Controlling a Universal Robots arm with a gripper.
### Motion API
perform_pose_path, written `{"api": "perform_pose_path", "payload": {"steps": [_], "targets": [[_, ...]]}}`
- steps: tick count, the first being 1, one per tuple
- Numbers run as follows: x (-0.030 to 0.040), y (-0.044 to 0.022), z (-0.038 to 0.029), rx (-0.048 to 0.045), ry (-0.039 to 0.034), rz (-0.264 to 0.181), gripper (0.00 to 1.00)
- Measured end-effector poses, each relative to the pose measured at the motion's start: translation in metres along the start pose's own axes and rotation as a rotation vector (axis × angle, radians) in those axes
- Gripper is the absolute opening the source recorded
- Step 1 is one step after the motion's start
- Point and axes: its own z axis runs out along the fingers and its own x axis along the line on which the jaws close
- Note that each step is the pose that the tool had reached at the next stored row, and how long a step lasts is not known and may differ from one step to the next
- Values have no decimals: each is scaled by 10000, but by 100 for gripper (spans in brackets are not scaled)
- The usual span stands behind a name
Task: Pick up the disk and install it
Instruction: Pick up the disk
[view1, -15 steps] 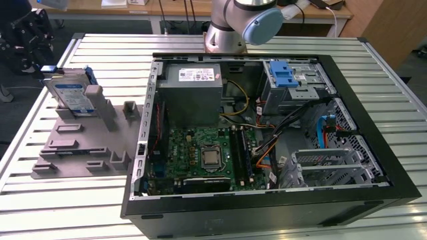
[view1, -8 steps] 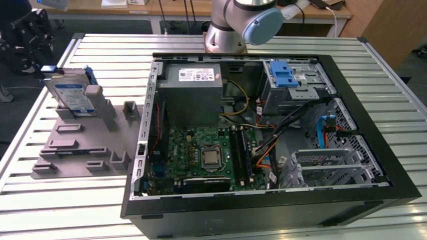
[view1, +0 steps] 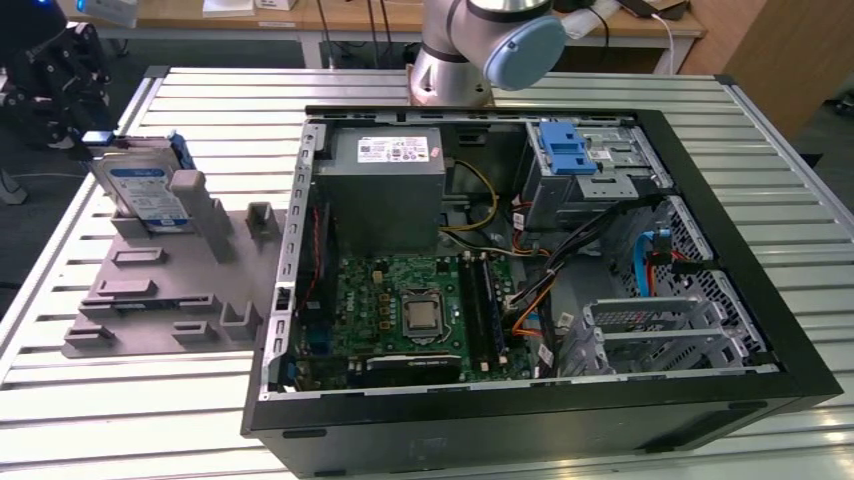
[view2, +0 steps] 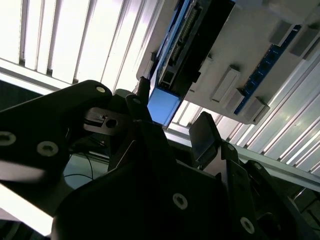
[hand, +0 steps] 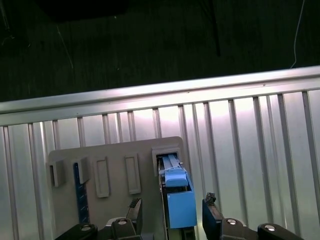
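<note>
"Slatted metal bench (view1: 107, 420) under everything. Where was the disk (view1: 144, 192)?"

"It stood on end in a slot of the grey holder (view1: 160, 290), at the exterior view's left of the open computer case (view1: 534, 420). Its long axis ran roughly upright, with the label toward the exterior camera and the blue carrier (hand: 180, 205) end uppermost."

"And the gripper (view1: 78, 118)?"

"It hung right over that upper end. In the first wrist view its fingers (hand: 210, 215) were spread wide, one on each side of the carrier, with a gap on both sides. They gripped nothing."

"Around it?"

"The holder lay just beside the case, and the case's motherboard (view1: 414, 310) was exposed."
</note>
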Motion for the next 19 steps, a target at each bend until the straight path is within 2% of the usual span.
{"api": "perform_pose_path", "payload": {"steps": [5, 19], "targets": [[1, 19, 52, 54, -8, -1, 59], [-27, 40, 138, 53, -6, -33, 59]]}}
